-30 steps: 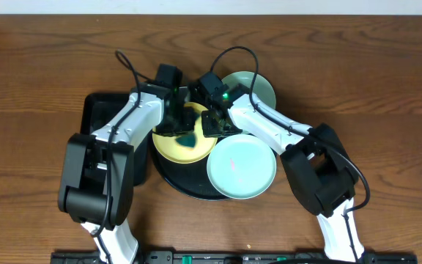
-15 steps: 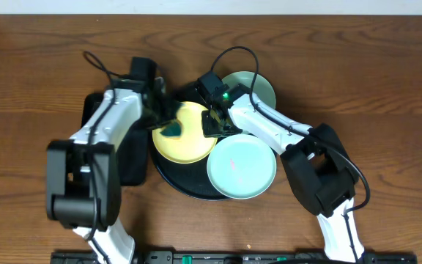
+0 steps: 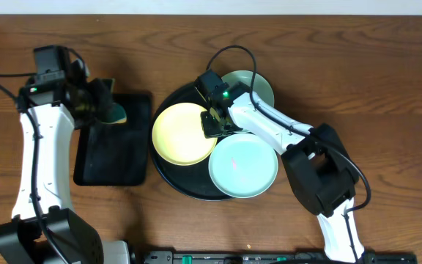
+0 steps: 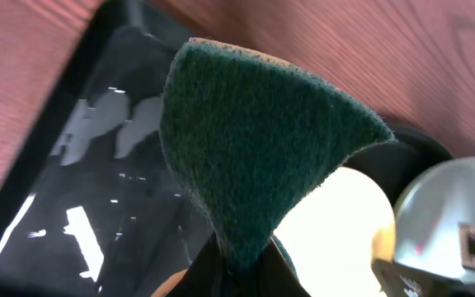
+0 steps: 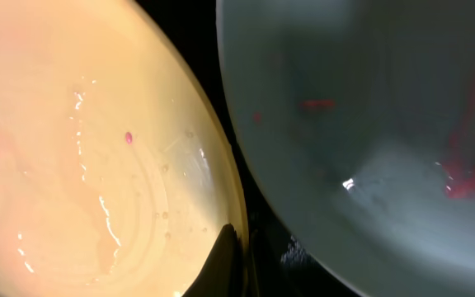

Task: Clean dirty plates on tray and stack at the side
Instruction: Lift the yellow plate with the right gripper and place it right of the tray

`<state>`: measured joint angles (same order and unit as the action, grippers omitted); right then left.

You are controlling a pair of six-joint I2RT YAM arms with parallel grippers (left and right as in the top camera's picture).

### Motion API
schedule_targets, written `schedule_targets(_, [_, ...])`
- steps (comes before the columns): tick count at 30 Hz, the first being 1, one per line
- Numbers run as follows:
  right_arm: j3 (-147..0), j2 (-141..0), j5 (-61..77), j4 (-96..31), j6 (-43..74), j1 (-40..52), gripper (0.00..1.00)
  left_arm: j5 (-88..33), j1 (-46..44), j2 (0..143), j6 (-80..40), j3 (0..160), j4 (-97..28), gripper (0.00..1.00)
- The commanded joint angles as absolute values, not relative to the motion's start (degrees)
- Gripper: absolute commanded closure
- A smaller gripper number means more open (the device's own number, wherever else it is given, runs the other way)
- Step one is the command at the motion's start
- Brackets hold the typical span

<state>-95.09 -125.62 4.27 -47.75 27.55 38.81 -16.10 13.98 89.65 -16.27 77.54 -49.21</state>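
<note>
The yellow plate [image 3: 185,133] lay on the round tray [image 3: 185,182] beside two aqua plates [image 3: 244,165] (the nearer pink-smeared). We saw the right gripper [image 5: 233,262] pinching its rim, and the left gripper [image 4: 236,268] clamping a green sponge [image 4: 254,157] over the rectangular tray [image 3: 112,158].

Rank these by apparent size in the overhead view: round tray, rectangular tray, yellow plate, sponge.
1. Round tray
2. Rectangular tray
3. Yellow plate
4. Sponge, held above the table and nearer the camera, yet clearly smallest.
</note>
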Motion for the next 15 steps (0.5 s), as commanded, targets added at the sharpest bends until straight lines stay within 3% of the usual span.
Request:
schedule_targets(1, [-96.55,-120.68,0.99,-48.23,24.21,38.79,0.99,-15.73,16.14,89.69,-15.07,78.11,-49.5,0.92])
schedule_targets(15, [-96.55,-109.73,-16.84,-49.52,13.93,41.06,0.99,-15.27,16.69,89.76,-15.05,77.84,-49.5,0.92])
